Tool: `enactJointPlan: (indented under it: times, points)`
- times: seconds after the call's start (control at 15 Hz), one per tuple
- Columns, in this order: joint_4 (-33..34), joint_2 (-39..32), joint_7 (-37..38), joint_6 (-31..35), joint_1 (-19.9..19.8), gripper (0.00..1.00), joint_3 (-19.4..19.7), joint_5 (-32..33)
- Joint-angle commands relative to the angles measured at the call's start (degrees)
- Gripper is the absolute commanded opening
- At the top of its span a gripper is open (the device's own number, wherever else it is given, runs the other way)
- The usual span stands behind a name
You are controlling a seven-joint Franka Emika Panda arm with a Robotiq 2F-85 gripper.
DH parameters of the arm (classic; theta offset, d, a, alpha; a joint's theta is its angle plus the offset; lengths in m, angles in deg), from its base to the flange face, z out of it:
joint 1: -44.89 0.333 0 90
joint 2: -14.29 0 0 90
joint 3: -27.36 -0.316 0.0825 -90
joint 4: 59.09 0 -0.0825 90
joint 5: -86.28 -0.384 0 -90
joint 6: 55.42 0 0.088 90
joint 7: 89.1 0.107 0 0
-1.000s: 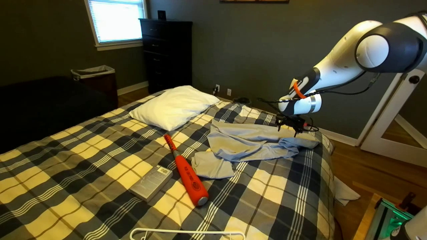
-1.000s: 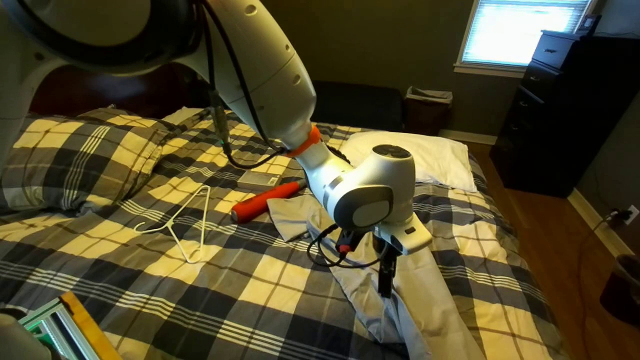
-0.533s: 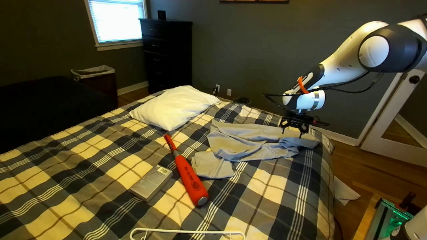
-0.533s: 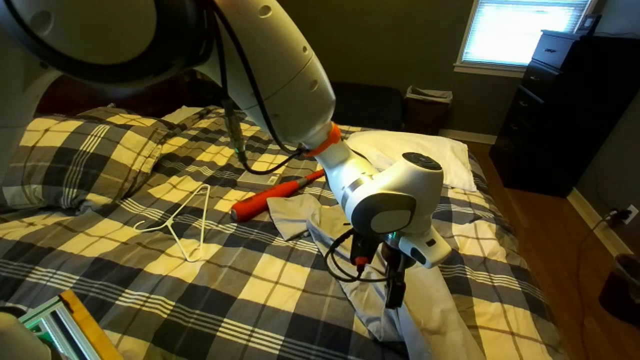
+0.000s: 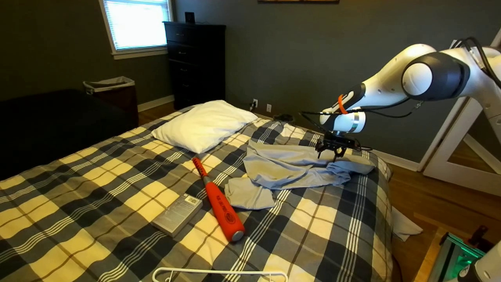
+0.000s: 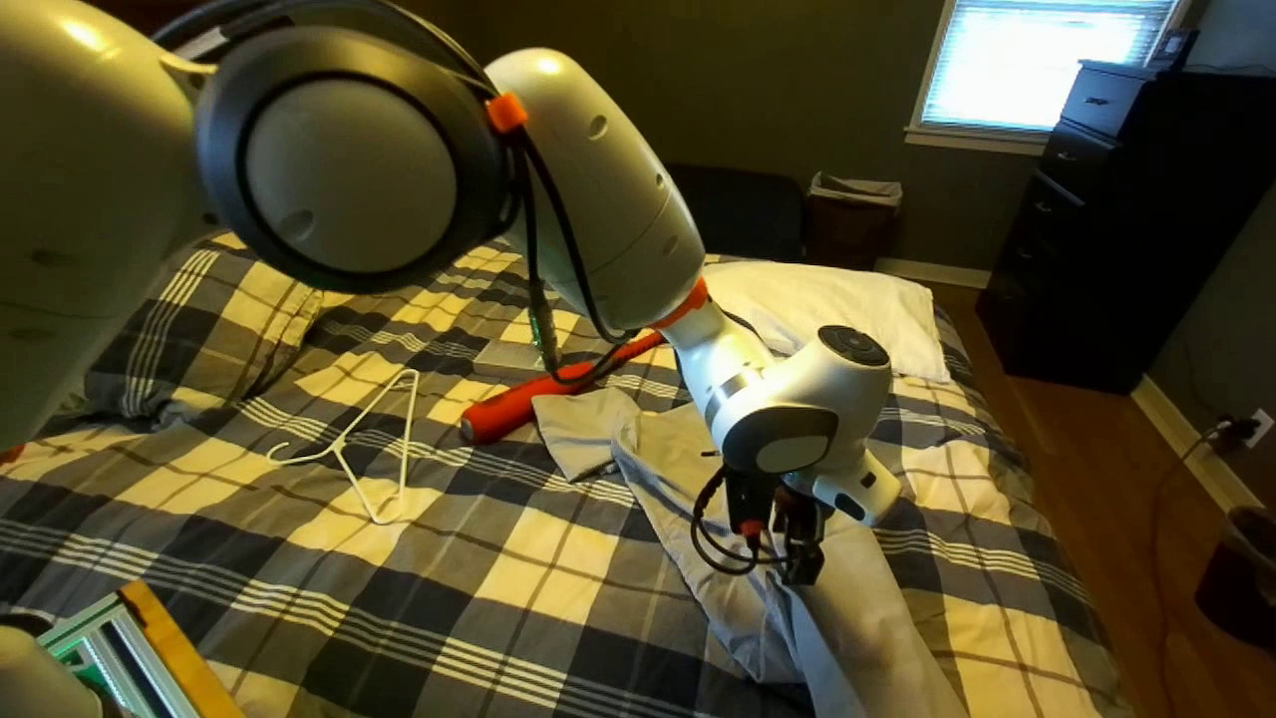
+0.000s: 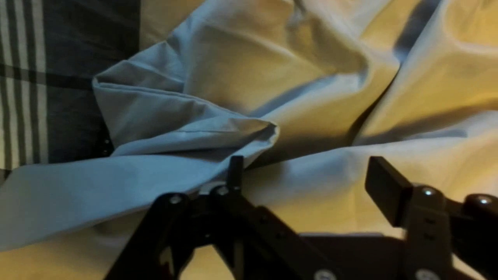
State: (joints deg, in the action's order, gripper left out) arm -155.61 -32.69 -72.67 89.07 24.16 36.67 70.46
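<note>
Grey cloth (image 7: 253,81) lies, perhaps untouched, under the gripper (image 7: 307,175), jaws apart; a red bat (image 5: 222,207) shows only in both exterior views.

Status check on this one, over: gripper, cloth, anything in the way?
Gripper open, over the gray cloth; contact unclear. Cloth rumpled on the plaid bedspread, not gripped. Red bat lies near it, not between gripper and cloth.
</note>
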Motion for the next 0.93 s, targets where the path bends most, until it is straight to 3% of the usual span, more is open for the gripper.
enactJointPlan:
  times: [0.0,0.2,0.33,0.4,0.53,0.87]
  points:
    - [6.38,-4.87,-2.72,-3.15,-1.52,0.51,-1.65,-1.47]
    - [8.46,-6.12,-2.49,-6.19,-1.14,0.27,-1.30,-1.08]
    - [8.74,-5.72,-2.47,-5.29,-1.14,0.29,-1.12,-1.43]
    - [8.13,-4.86,-2.59,-4.27,-1.07,0.55,-1.07,-1.56]
    - [6.70,-3.07,-1.90,-4.20,-0.32,0.56,-0.48,-1.19]
    - [2.72,0.03,1.82,-5.56,2.27,0.93,1.55,-0.25]
